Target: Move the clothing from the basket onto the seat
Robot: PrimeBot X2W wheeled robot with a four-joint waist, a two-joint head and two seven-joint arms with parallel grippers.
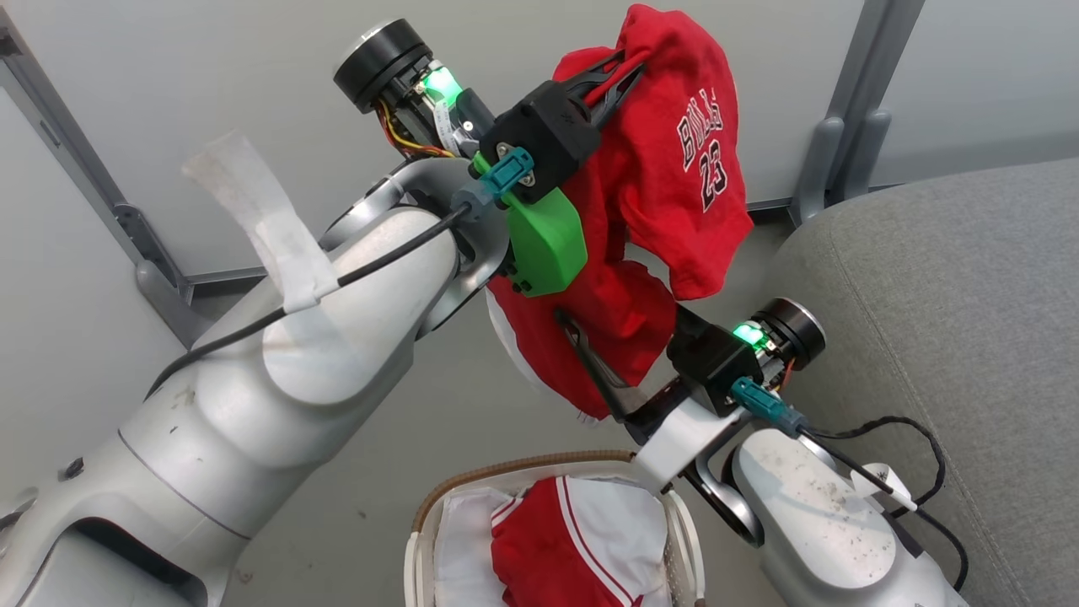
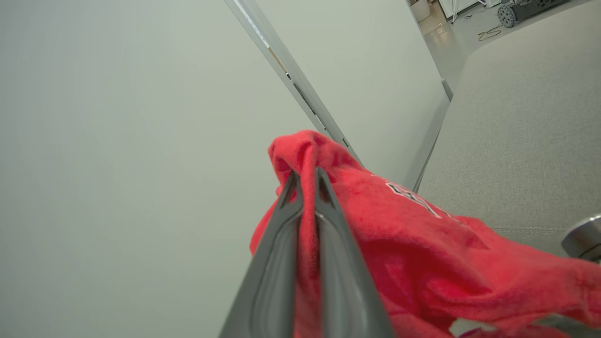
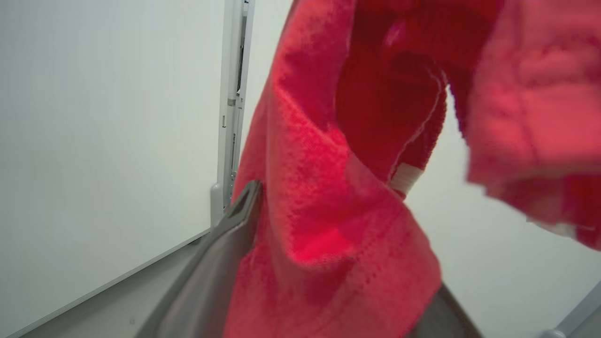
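The red jersey (image 1: 674,152) with white lettering and a black-and-white 23 hangs in the air above the basket (image 1: 523,468). My left gripper (image 1: 628,67) is shut on its top fold, and the pinch shows close up in the left wrist view (image 2: 305,176). The jersey's lower part (image 3: 319,188) drapes between the wide-apart fingers of my right gripper (image 1: 615,324), which is open. A red piece with white stripe trim (image 1: 548,548) lies in the basket on the white liner. The grey seat (image 1: 944,295) is to the right, below the jersey.
Pale partition panels on grey metal posts (image 1: 843,126) stand behind the jersey, with feet on the grey floor. A black cable (image 1: 910,430) loops from my right forearm over the seat's edge. The basket sits on the floor to the left of the seat.
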